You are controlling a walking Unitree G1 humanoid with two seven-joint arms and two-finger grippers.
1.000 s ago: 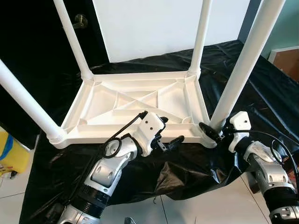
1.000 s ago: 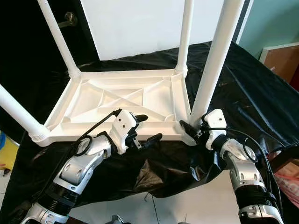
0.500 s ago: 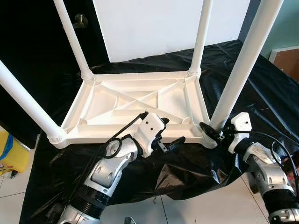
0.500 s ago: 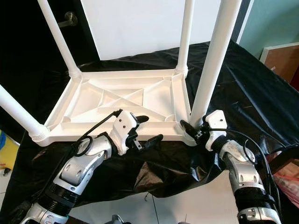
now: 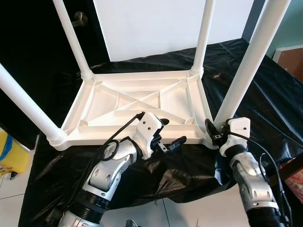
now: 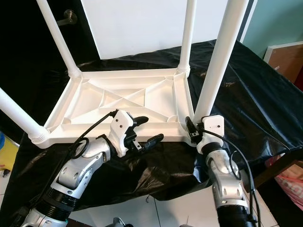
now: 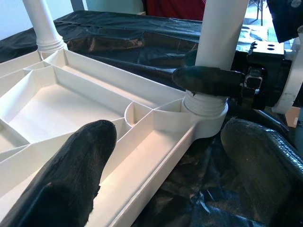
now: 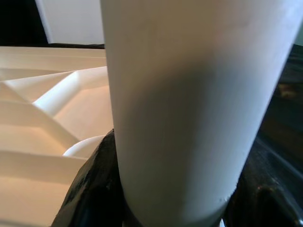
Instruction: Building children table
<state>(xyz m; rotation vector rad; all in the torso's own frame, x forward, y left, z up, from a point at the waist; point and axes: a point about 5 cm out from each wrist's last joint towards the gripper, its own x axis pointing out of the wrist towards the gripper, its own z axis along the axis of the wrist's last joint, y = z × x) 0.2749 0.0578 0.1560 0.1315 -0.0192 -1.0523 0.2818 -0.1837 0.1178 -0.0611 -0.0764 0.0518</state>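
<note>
In the left eye view the white plastic children table (image 5: 137, 106) lies upside down in the middle of the frame on a black sheet (image 5: 265, 94), its ribbed underside facing up and four white legs rising from the corners. The left end effector (image 5: 168, 132) sits at the near rim, bottom centre, fingers spread with one over the rim and one outside it. The right end effector (image 5: 211, 132), lower right, is clamped on the near-right leg (image 5: 241, 80) at its base. A yellow object (image 5: 10, 156) shows at the lower left edge.

The left wrist view adds the leg's ringed socket (image 7: 203, 111) at centre right, with a black finger (image 7: 208, 81) of the right end effector pressed across the leg just above it, and the left fingers (image 7: 71, 175) wide apart over the rim.

The right wrist view shows that leg (image 8: 189, 109) close up, smooth and white, with black fingers (image 8: 92, 189) on both sides of it
</note>
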